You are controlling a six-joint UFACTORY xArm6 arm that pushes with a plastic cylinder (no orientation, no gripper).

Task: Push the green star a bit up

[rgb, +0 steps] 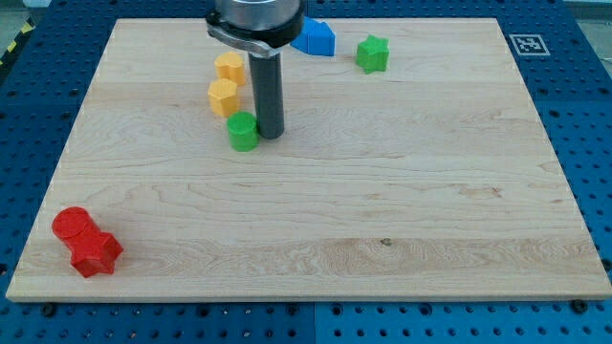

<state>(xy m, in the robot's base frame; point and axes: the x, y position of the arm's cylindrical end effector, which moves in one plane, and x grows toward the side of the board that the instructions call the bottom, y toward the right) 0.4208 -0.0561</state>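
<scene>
The green star [373, 53], a little right of centre, looks light, rigid and easy to slide from its near side, while my tip [269, 135] rests gripless beside the green cylinder [243, 131].

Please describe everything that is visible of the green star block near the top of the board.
The green star is a small, solid block of bright, uniform green, which looks like painted wood or plastic. Its outline has short blunt points, and its top face is flat. It rests flat on the wooden board, near the top edge, right of the blue block, with a small gap between them. Nothing touches it. My tip is far from it, lower and to the view's left, beside the other green block.
</scene>
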